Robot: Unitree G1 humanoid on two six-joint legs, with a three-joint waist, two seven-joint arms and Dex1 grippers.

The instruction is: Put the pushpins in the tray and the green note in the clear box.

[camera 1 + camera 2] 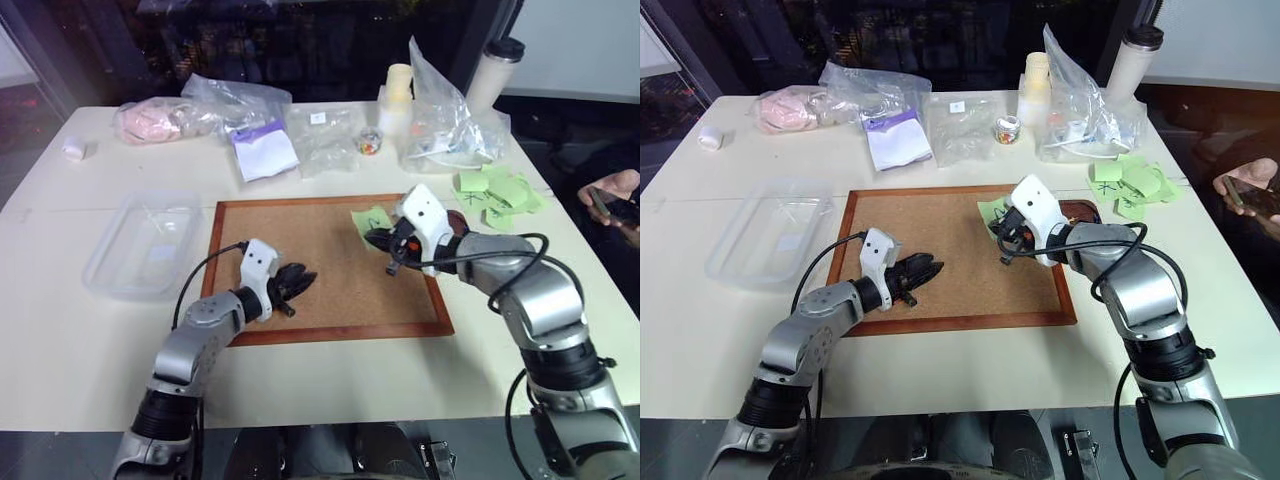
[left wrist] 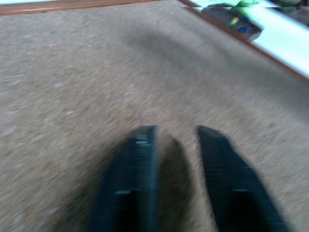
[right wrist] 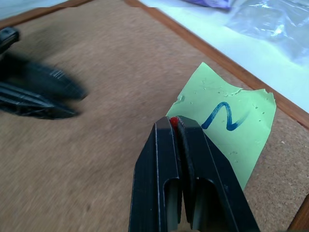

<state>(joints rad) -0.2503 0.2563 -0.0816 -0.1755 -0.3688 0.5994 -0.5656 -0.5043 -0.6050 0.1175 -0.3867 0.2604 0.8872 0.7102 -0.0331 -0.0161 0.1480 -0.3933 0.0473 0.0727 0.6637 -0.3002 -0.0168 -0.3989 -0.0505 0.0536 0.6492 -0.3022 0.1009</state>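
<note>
My right gripper [image 3: 175, 122] hangs over the far right part of the cork board [image 1: 330, 300], its fingers pressed together on a pushpin [image 3: 173, 121]; only my right wrist view shows that small red head nipped between the tips. That view also shows the green note [image 3: 231, 130] hanging from the tips, clear of the cork, bearing a blue scrawl like an N, with small holes pricked in the paper. My left gripper [image 2: 176, 140] hovers low over the near left of the board, fingers spread with bare cork between them. My left wrist view catches the dark tray [image 2: 239, 21] just past the board's right frame. From my head I see the clear box [image 1: 140, 245] on the worktop [image 1: 60, 340] left of the board, and a bunch of green notes [image 1: 500, 195] off to the right.
</note>
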